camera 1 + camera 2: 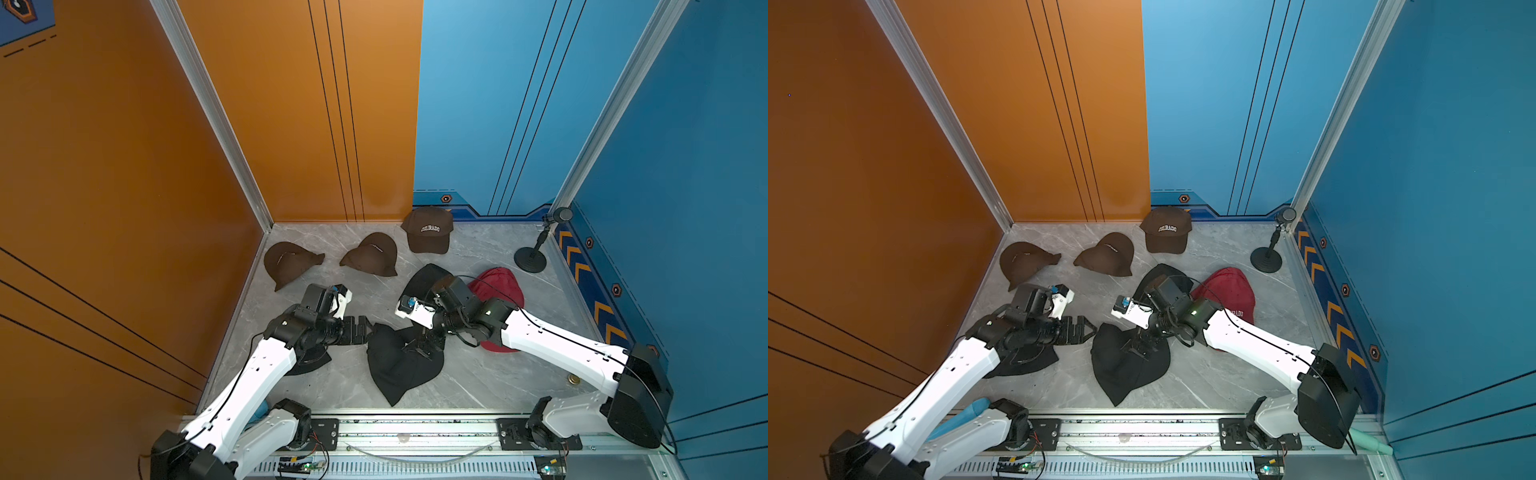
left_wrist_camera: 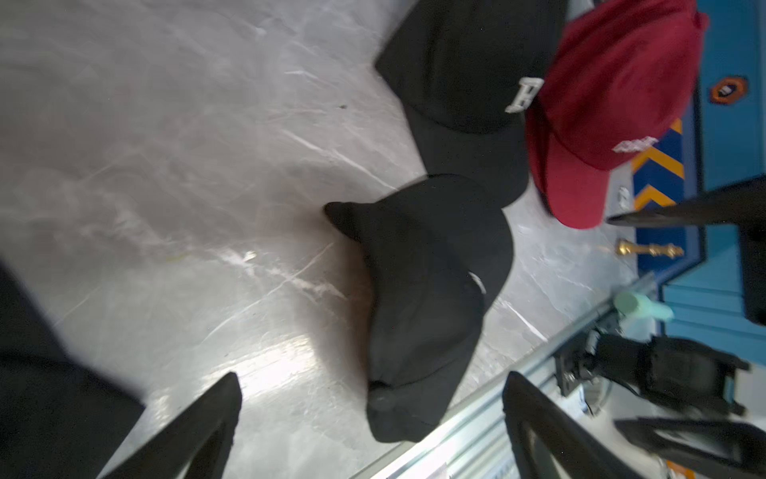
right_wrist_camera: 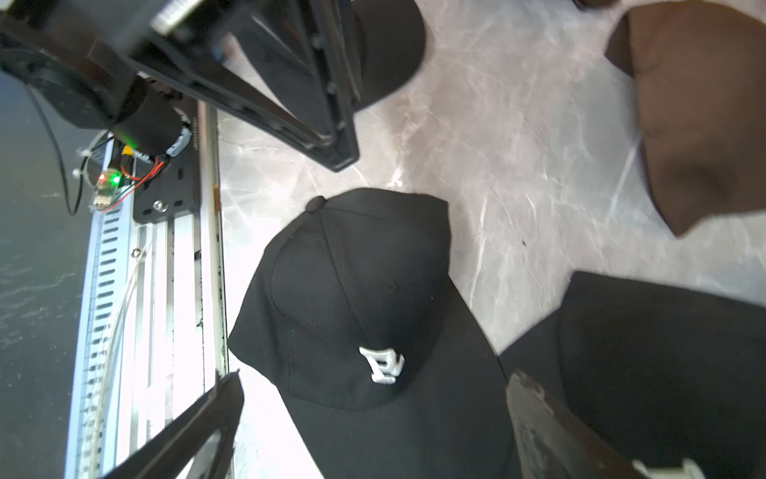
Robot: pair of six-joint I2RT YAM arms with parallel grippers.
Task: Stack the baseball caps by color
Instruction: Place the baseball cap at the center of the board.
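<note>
Three brown caps lie singly along the back of the grey marble bench (image 1: 478, 374), none touching another: the left brown cap (image 1: 291, 264) near the orange wall; the middle brown cap (image 1: 372, 259); the lettered brown cap (image 1: 428, 230), upright with white "COLORADO" on its front. Three black caps are also there: the front black cap (image 1: 399, 370) in the middle near the rail, a white letter on its crown; the rear black cap (image 1: 428, 276), partly hidden behind the right wrist and touching the red heap (image 1: 498, 284); the side black cap (image 1: 309, 362), mostly under the left arm. The red heap shows one crown with white lettering and more red under the right arm; how many caps it holds cannot be told. One microphone stand (image 1: 530, 259) stands in the far right corner. The left tool (image 1: 365, 329) is spread wide and empty, just beside the front black cap's edge; the right tool (image 1: 424, 345) is spread wide over that cap's crown, gripping nothing.
</note>
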